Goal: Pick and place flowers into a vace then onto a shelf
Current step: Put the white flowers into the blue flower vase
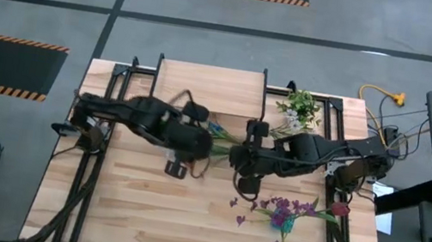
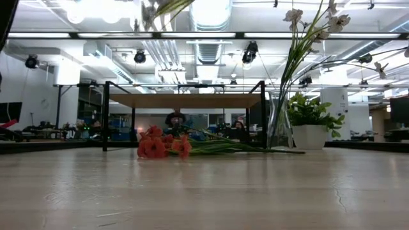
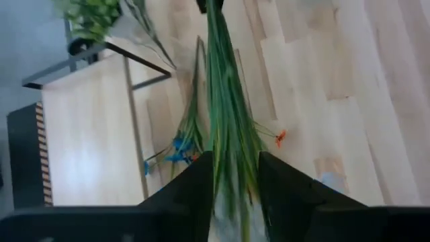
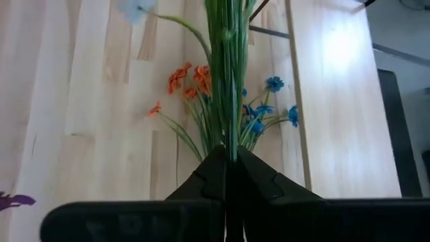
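The right gripper [image 4: 228, 161] is clamped on a bundle of green stems [image 4: 227, 67], whose blooms run out of frame. The left gripper [image 3: 234, 176] stands parted around the same stems by the shelf [image 1: 209, 85]; from above, the arms partly hide them.

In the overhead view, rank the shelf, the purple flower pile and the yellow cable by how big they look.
1. The shelf, clearly largest.
2. The purple flower pile, loosely scattered across the table's lower right.
3. The yellow cable, smallest, though part of it may be hidden.
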Motion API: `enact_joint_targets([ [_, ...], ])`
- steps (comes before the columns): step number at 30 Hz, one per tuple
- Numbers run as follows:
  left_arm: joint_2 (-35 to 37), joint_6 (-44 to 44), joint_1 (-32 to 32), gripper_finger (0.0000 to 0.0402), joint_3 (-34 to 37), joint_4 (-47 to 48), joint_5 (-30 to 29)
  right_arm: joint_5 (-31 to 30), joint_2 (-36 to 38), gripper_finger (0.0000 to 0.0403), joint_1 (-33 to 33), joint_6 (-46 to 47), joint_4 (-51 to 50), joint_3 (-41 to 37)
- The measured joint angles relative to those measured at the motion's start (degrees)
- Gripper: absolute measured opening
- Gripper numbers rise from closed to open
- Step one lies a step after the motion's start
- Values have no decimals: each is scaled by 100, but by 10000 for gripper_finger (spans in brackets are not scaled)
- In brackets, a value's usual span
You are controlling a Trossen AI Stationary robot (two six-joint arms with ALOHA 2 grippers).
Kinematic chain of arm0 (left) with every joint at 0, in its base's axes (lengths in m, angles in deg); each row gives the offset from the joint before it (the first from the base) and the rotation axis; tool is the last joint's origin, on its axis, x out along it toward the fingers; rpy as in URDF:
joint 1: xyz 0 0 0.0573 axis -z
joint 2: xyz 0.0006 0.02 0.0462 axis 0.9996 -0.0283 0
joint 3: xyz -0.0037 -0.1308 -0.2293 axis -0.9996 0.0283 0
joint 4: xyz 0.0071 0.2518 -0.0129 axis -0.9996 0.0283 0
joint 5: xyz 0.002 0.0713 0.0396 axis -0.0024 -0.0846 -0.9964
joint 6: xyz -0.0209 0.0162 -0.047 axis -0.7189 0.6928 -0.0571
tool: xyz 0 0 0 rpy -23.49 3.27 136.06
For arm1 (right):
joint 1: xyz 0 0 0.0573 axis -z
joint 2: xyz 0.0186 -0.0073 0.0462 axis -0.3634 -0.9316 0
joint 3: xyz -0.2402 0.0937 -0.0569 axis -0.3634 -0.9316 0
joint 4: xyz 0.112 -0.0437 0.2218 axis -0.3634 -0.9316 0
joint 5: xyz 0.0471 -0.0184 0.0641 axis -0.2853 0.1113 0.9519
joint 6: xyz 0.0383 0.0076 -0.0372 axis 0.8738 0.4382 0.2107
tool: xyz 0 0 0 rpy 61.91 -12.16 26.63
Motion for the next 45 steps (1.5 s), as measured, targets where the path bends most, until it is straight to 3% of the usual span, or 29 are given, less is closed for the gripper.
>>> enact_joint_targets([
  [11,1134,-128,0,107,28,-155,-66,-142,702,11,-2,265,175,-422],
  [17,2172,225,-37,107,888,-1037,-66,-337,1535,11,-38,451,964,-1429],
  [22,3640,263,-68,107,3006,-2456,-66,-185,2233,11,-165,71,1977,-2167],
  [28,5927,726,-68,107,6497,-5465,-72,-156,2930,11,-308,-599,3348,-3072],
  [35,7964,1304,-162,107,9859,-8413,-104,-165,3642,11,-286,-1534,5382,-4212],
  [39,8945,1538,-310,107,11328,-9931,-278,-157,4000,11,-291,-2004,6617,-4945],
  [45,10440,1587,-339,107,12829,-10996,-85,-154,4391,11,-106,-2216,8086,-6047],
])
